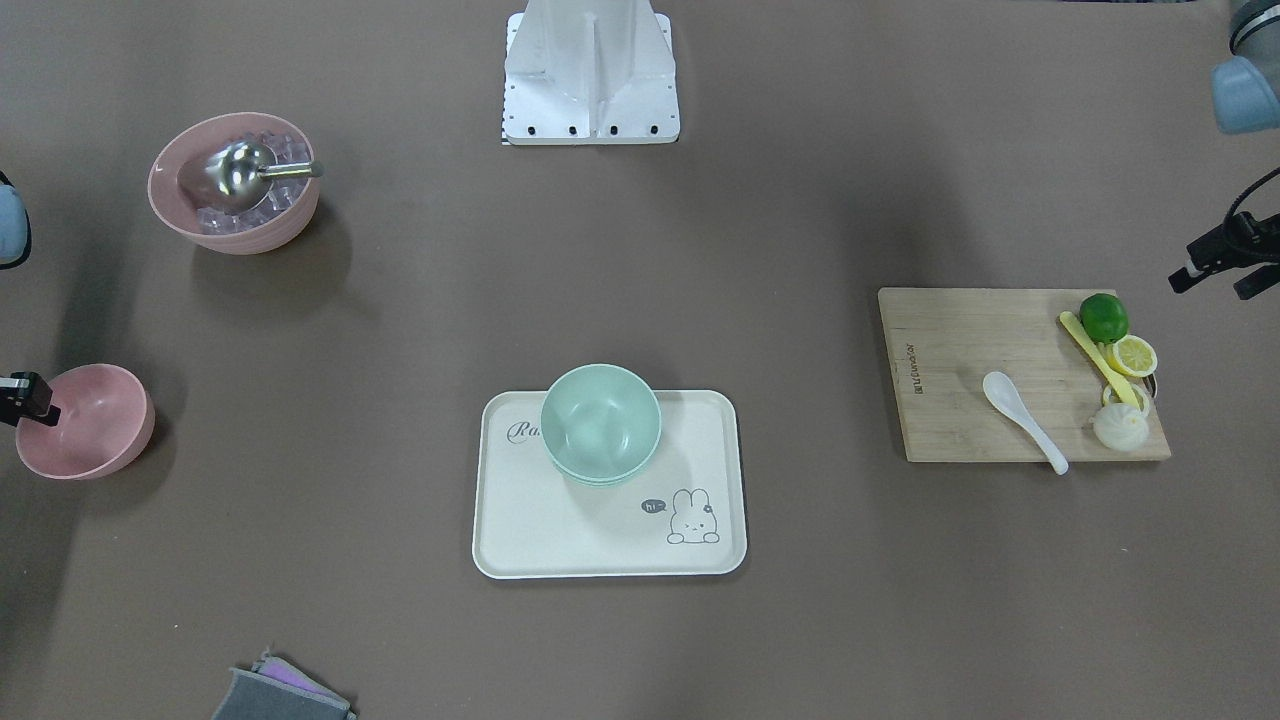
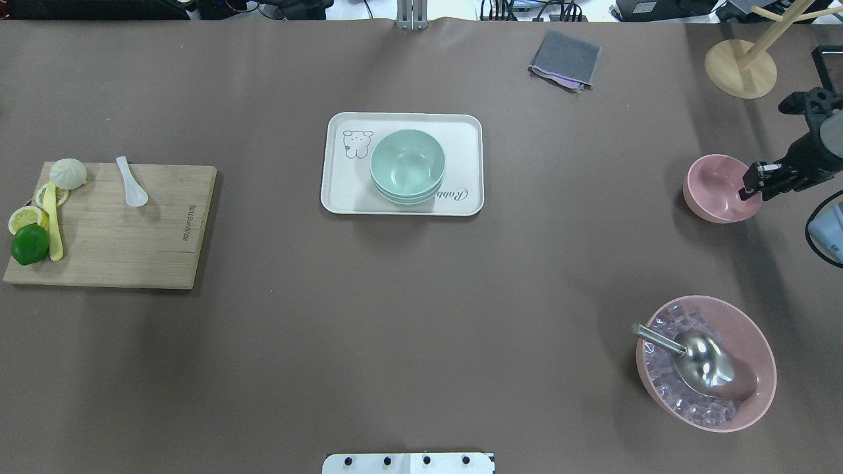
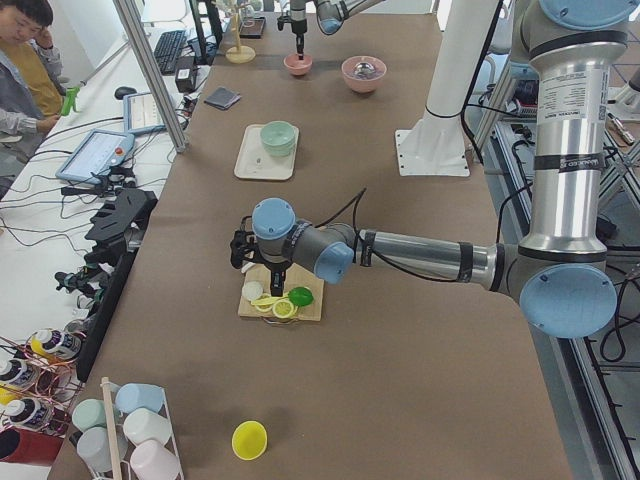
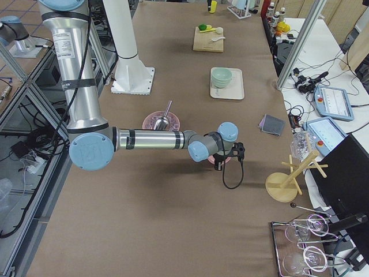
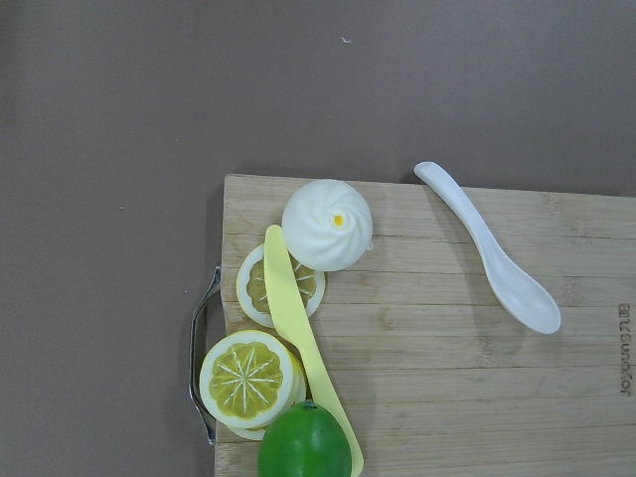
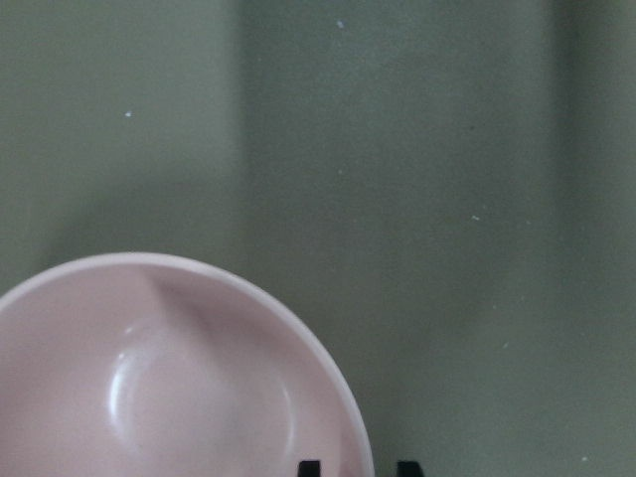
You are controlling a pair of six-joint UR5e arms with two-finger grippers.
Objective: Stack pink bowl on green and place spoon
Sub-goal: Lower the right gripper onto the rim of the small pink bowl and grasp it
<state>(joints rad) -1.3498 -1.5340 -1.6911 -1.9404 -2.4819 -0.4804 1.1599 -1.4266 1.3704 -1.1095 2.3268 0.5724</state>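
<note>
A small pink bowl (image 2: 718,187) stands at the table's right side; it also shows in the front view (image 1: 85,420) and the right wrist view (image 6: 169,378). My right gripper (image 2: 754,184) is closing on its near rim, with a fingertip (image 6: 309,467) inside the bowl and the other outside. Green bowls (image 2: 407,164) sit stacked on a cream tray (image 2: 342,191). A white spoon (image 2: 132,183) lies on a wooden cutting board (image 2: 132,250); it also shows in the left wrist view (image 5: 489,248). My left gripper (image 1: 1218,285) hovers open and empty above the board's outer end.
A large pink bowl (image 2: 757,395) with ice cubes and a metal scoop (image 2: 698,359) stands at the near right. A lime (image 2: 29,243), lemon slices, a bun (image 2: 68,173) and a yellow knife lie on the board. A grey cloth (image 2: 565,59) and a wooden stand (image 2: 741,66) are at the far right.
</note>
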